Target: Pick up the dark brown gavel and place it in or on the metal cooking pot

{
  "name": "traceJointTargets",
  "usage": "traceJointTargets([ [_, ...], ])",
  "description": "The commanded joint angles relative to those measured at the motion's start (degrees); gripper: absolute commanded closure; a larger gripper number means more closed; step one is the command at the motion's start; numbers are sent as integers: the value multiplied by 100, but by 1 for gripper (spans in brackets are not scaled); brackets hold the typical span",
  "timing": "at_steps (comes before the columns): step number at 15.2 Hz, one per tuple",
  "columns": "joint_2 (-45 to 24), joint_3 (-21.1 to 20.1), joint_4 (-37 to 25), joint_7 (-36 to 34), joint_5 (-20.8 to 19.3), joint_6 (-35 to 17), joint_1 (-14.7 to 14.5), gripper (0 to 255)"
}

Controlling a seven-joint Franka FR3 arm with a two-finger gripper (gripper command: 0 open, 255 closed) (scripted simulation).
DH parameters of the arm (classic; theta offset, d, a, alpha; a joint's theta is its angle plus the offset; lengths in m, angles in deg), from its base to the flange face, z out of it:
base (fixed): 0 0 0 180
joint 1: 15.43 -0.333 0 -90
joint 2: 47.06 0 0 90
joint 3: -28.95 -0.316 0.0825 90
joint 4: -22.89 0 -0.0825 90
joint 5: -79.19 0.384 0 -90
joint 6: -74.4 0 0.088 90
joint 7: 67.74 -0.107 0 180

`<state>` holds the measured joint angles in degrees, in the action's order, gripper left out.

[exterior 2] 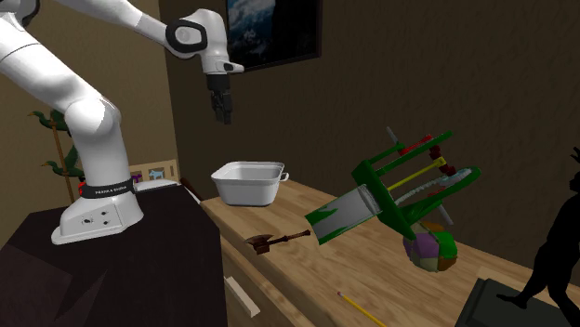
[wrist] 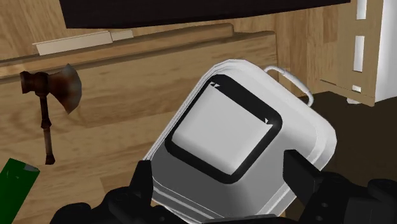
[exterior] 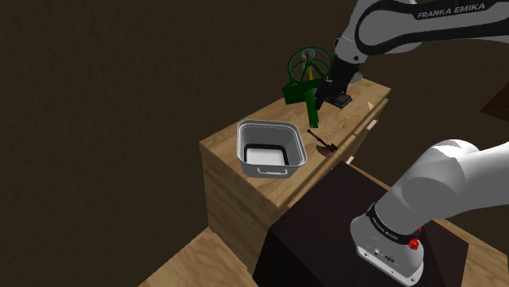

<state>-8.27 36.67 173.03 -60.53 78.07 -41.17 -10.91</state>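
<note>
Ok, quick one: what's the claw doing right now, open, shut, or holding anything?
Claw: open, fingers apart, holding nothing. The axe-like gavel lies on the counter.

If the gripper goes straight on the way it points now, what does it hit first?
Most likely the metal pot: the gripper points down at its open inside, which the wrist view shows between the open, empty fingers. The gavel lies off to one side of that line.

One gavel (exterior 2: 282,239), one pot (exterior 2: 248,183), one pencil (exterior 2: 362,308)
</note>
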Motion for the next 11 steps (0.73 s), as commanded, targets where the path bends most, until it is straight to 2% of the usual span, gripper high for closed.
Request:
traceJointTargets([
  [1,-200,137,188,137,-123,-410,101,0],
  [11,-1984,836,361,782,-460,-2458,425,0],
])
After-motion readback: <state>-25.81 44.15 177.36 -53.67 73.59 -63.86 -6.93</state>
